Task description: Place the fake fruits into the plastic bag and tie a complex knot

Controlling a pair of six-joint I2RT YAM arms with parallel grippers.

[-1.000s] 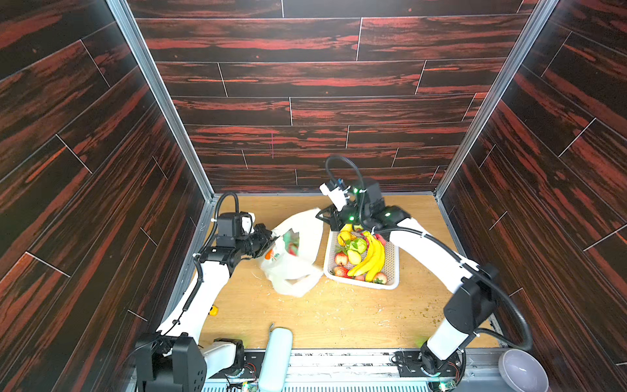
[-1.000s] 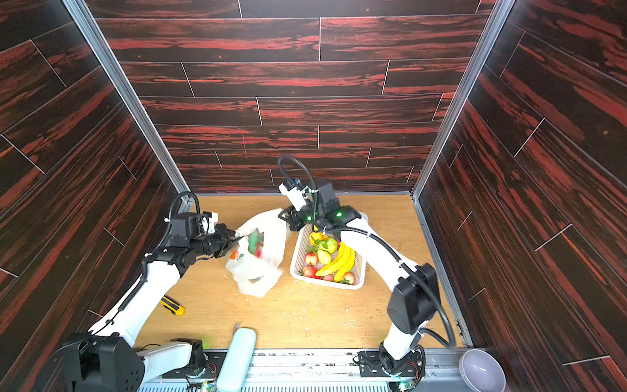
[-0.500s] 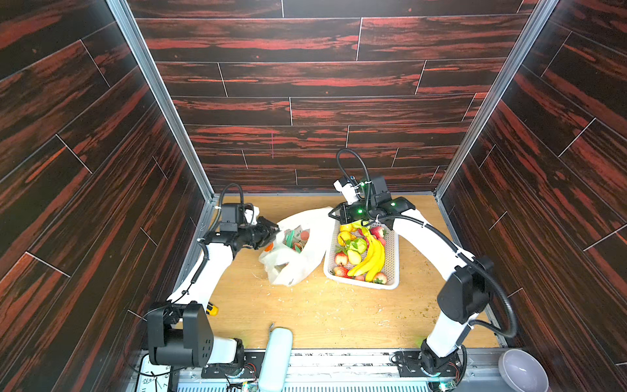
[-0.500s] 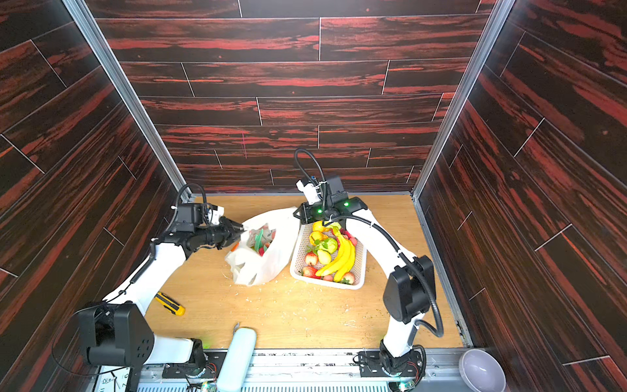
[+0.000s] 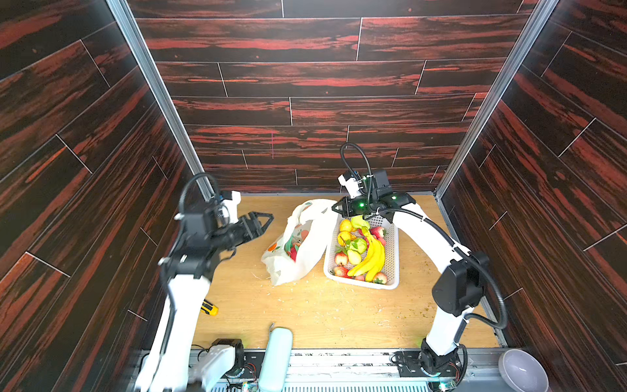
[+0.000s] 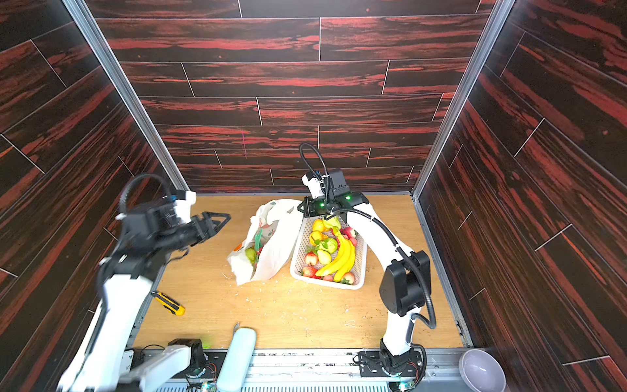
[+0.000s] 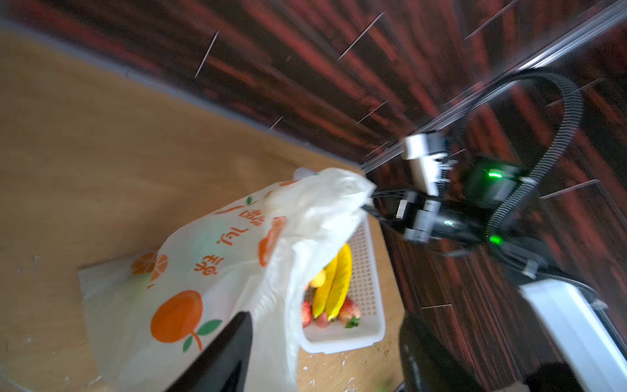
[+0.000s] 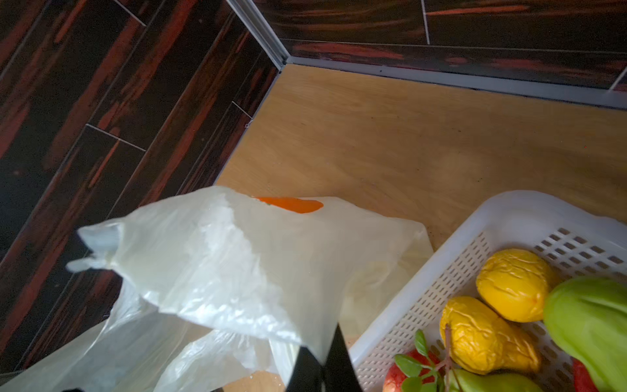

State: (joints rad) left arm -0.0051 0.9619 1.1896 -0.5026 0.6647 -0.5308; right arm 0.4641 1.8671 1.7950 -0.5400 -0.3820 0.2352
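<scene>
Plastic bag (image 5: 305,253), one, pinched in right gripper (image 5: 336,207); left gripper (image 5: 266,223) wide, empty; one banana bunch (image 5: 373,256)

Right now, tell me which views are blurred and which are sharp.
In both top views the left arm is motion-smeared while the plastic bag and basket are crisp; the left wrist view is streaked throughout, softening the bag's lettering; the right wrist view is fairly sharp on the lemons, with bright glare on the bag film.
</scene>
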